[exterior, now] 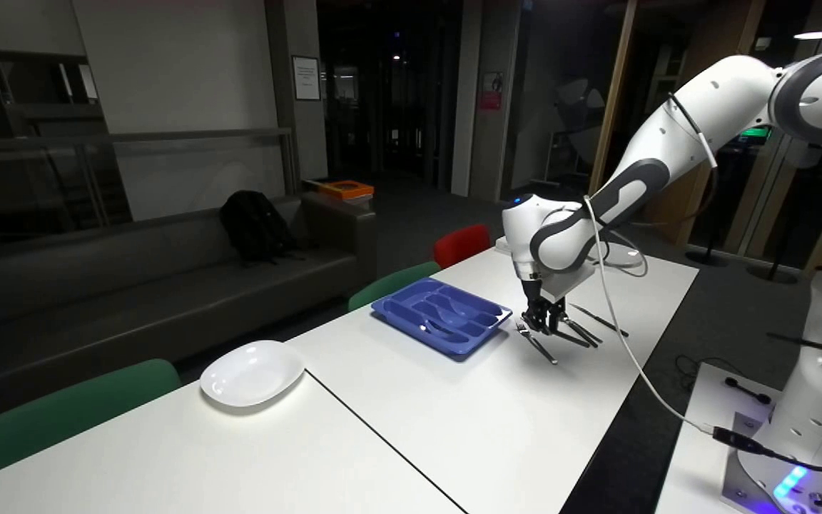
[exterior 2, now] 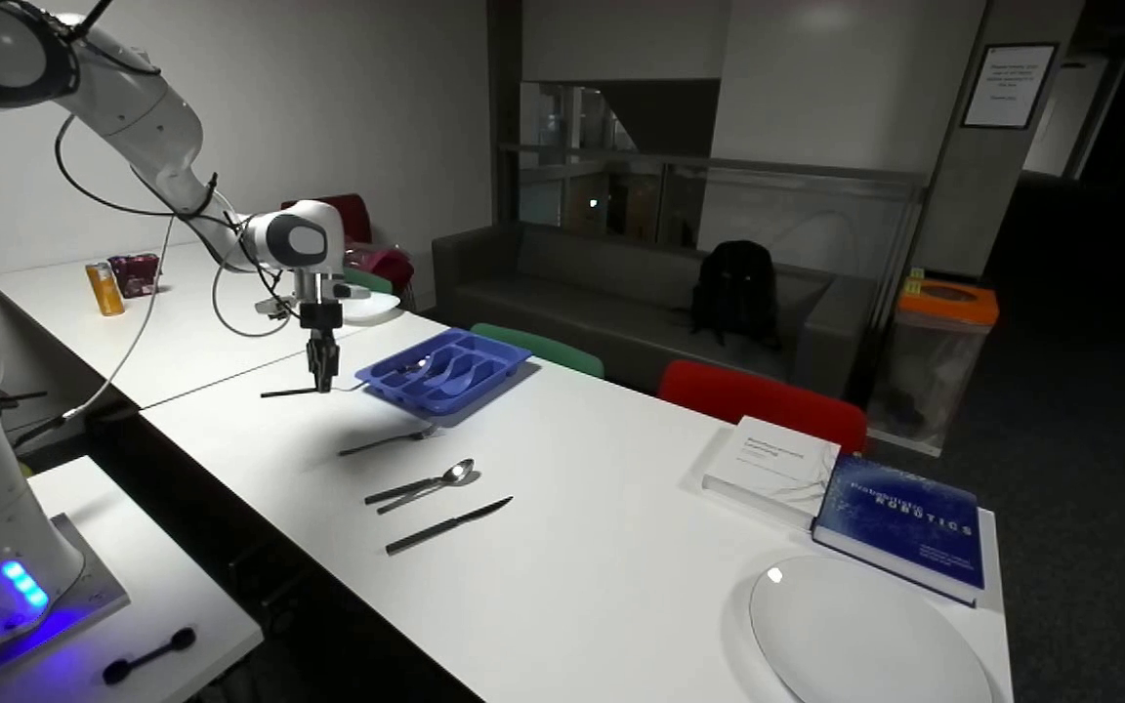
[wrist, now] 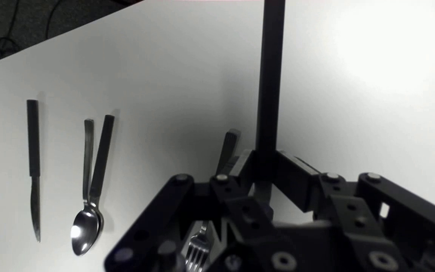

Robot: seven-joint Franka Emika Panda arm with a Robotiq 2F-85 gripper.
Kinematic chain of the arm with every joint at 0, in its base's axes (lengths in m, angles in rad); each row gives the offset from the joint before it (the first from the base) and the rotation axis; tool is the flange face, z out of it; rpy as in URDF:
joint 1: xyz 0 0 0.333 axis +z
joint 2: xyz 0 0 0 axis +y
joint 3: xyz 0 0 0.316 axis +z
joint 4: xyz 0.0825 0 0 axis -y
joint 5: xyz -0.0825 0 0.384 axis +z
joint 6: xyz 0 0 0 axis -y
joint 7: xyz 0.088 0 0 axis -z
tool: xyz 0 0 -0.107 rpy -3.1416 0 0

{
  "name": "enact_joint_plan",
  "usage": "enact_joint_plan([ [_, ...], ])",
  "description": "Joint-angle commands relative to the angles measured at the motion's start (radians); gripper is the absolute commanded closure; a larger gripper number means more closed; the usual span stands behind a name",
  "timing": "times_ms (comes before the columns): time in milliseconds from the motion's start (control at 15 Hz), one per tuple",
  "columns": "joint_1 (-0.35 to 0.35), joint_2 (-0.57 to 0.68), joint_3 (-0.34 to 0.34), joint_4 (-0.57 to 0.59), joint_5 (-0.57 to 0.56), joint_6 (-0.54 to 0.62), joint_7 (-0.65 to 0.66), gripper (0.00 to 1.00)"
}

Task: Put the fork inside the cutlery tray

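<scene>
Black-handled, the utensil [wrist: 270, 75] clamped in the gripper [exterior 2: 323, 383] is presumably the fork meant, though its head cannot be made out. Its long axis runs crosswise over the tabletop [exterior 2: 572, 547], handle pointing to the robot-side edge. Below lies a loose fork [wrist: 199, 241]. Farther off, near the edge opposite the robot, sits the blue cutlery tray [exterior 2: 470, 376]; the move likely turns on carrying the utensil that way, head first, over the rim.
</scene>
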Motion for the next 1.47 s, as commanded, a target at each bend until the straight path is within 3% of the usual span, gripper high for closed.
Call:
enact_joint_plan([
  [0,-0.071,-0.048,0.055,0.070,-0.035,-0.132,-0.111,0.95],
  [133,-0.103,-0.040,0.071,0.117,-0.015,-0.176,-0.198,0.95],
  [200,-0.095,-0.030,0.081,0.081,-0.025,-0.122,-0.118,0.79],
  [867,-0.117,-0.030,0.090,0.110,-0.023,-0.144,-0.169,0.79],
  [933,-0.117,-0.030,0.090,0.110,-0.023,-0.144,-0.169,0.95],
  [1400,-0.146,0.077,0.111,0.320,-0.010,-0.163,-0.290,0.95],
])
